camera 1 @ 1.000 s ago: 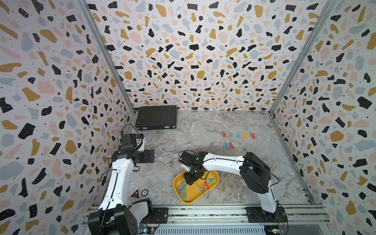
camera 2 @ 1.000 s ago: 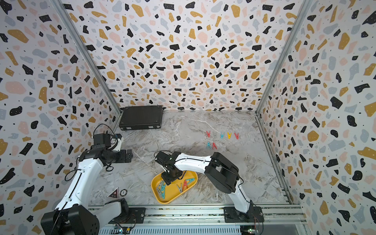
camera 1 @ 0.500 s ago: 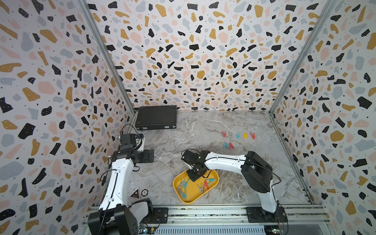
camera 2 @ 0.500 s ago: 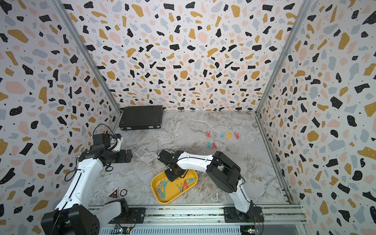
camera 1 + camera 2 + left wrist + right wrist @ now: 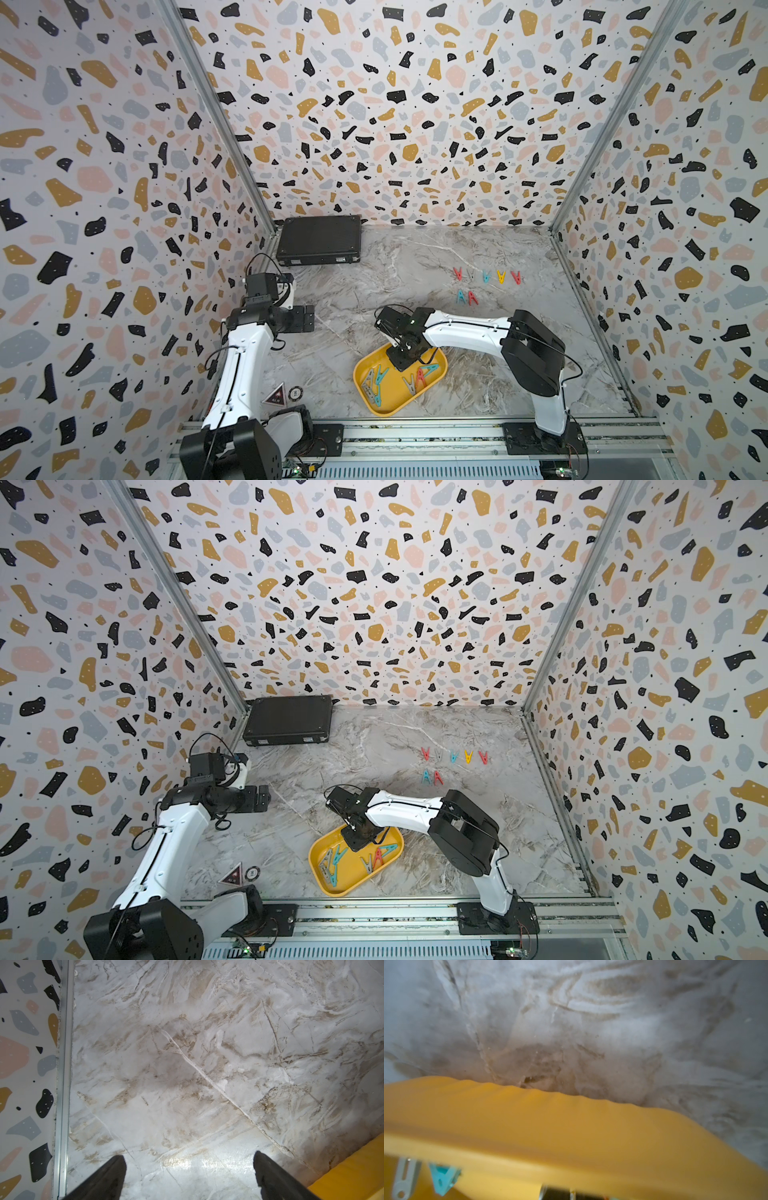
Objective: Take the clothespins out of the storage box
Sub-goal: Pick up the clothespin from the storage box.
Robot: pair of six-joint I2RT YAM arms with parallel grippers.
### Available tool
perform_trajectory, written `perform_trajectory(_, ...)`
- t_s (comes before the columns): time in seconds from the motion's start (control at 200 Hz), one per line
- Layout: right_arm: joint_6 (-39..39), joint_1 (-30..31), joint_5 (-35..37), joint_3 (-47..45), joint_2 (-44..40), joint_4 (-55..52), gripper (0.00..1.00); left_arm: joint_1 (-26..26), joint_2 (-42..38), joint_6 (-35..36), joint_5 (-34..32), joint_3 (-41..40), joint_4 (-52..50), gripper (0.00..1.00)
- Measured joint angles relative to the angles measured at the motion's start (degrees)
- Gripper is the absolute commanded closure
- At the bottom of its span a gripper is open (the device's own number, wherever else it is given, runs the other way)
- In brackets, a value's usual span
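Our right gripper (image 5: 402,358) has its jaws pressed together inside the far end of the shallow yellow plastic storage box (image 5: 388,411) — whether it pinches anything we cannot tell. A-shaped plastic clothespins (image 5: 376,384) in teal, grey and red lie in that box, at the front of the marble-patterned tabletop (image 5: 374,270); seven more pegs (image 5: 485,276) sit well apart, back right. Our left gripper (image 5: 189,1159) hangs wide apart, empty.

Item one: I am viewing the white-shelled, black-jointed left arm (image 5: 239,370), which is trailing thin black cables. Item two: the white right arm (image 5: 465,332) is showing a bulky black elbow housing (image 5: 532,361). Item three: the left gripper (image 5: 189,1159) is showing black tapered fingers (image 5: 104,1180).
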Motion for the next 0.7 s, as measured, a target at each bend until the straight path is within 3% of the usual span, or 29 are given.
perform_trajectory(0.456, -3.58, -0.2, 3.3, -0.81, -14.99, -3.76, 1.0, 0.02, -0.57, 0.81, 6.8, 0.0, -0.33, 0.0)
perform_trajectory(0.701, -4.9, -5.4, 4.57, -3.61, -19.98, -6.38, 1.0, 0.02, -0.57, 1.2, 8.48, 0.0, -0.46, 0.0)
